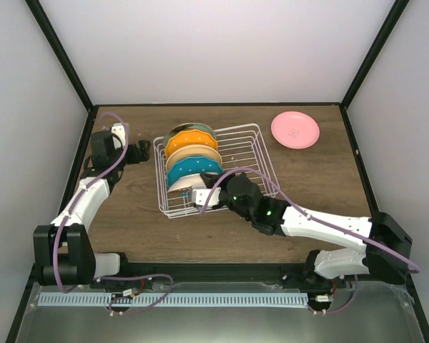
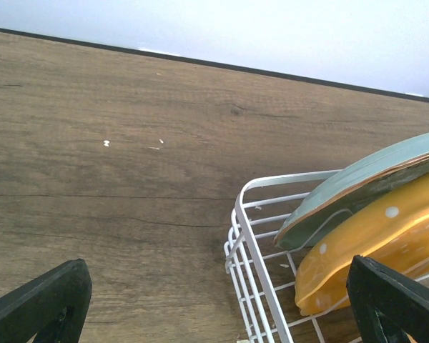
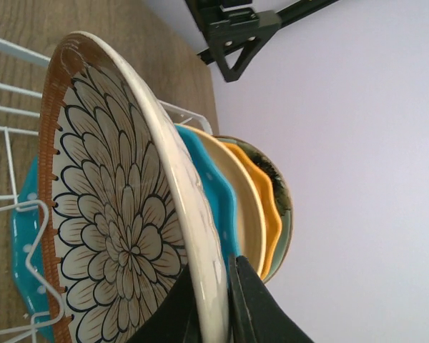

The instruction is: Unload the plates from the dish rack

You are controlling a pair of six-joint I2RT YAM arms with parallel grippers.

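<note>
Rack (image 1: 239, 146): white wire, on the wooden tabletop (image 1: 136, 214), centre. It holds five plates on edge in one row along its left half. From far to near they are green plate (image 2: 365, 179), dotted orange plate (image 2: 372, 243), yellow plate (image 1: 193, 156), dotted teal plate (image 1: 189, 174) and floral plate (image 3: 114, 214). The right half of the rack is bare wire. Pink plate (image 1: 295, 130): flat on the tabletop at the far right, well apart from the rack. Right end effector (image 3: 214, 293): at the near end of the row, clenched on the rim of the floral plate, one finger on each face. Whether that plate sits in the dividers cannot be told. Left end effector (image 2: 214, 314): released, fingers spread wide and holding nothing, just beside the rack's far left corner, near the green and orange plates.
</note>
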